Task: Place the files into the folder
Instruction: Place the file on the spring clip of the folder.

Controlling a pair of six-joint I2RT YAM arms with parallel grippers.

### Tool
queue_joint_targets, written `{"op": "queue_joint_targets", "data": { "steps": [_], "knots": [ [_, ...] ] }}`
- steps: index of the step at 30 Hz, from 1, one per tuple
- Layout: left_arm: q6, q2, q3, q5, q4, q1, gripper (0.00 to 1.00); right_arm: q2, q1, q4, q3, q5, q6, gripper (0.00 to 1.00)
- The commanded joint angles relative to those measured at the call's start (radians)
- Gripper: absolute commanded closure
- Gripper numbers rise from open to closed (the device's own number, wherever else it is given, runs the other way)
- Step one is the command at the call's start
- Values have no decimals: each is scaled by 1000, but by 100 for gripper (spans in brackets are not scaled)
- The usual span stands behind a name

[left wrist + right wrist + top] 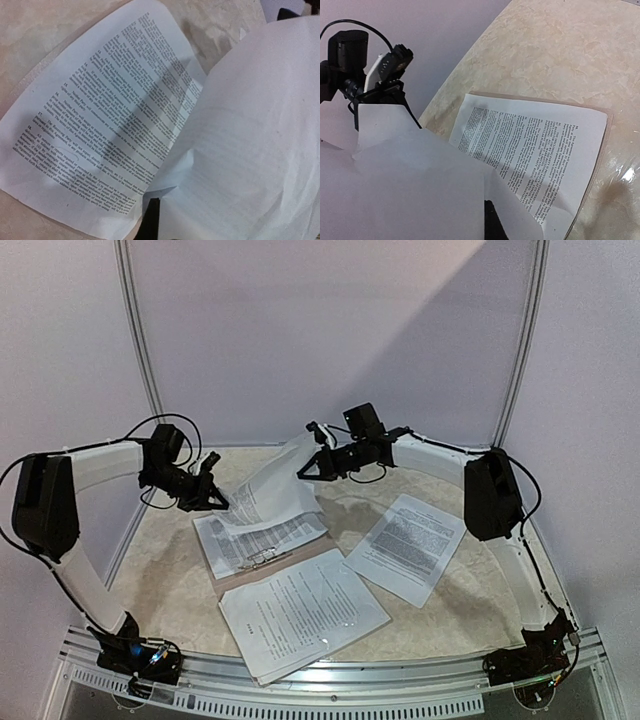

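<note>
A white sheet of the files [272,483] hangs curved in the air between both grippers. My left gripper [220,497] is shut on its left corner and my right gripper [306,470] on its right edge. In the left wrist view the raised sheet [250,150] hides most of the left gripper [152,212]. The right wrist view has the same sheet [420,190] covering the right gripper [495,220]. Beneath lies a printed sheet [262,535] on the tan folder [238,582], whose silver clip [265,560] shows.
One more paper stack [302,612] lies on the near part of the table, overlapping the folder's front. Another printed stack [408,545] lies to the right. White walls stand close behind and at both sides. The table's metal front rail [330,675] runs between the arm bases.
</note>
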Motion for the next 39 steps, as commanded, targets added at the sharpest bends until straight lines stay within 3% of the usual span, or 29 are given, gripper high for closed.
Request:
{"op": "queue_joint_targets", "data": {
  "steps": [1,12,22,27,39],
  "knots": [
    [-13,31,-41,28,105,20,100,57,9,15,29,-2,20,94],
    [-10,60,-94,39,211,56,100,122,8,159,10,-4,166,79],
    [99,115,-106,43,164,69,100,109,7,168,-48,14,187,80],
    [102,121,-105,60,141,76,100,75,4,147,-75,21,180,73],
    [87,104,-184,41,155,91,100,45,4,169,-150,34,212,69]
  ]
}}
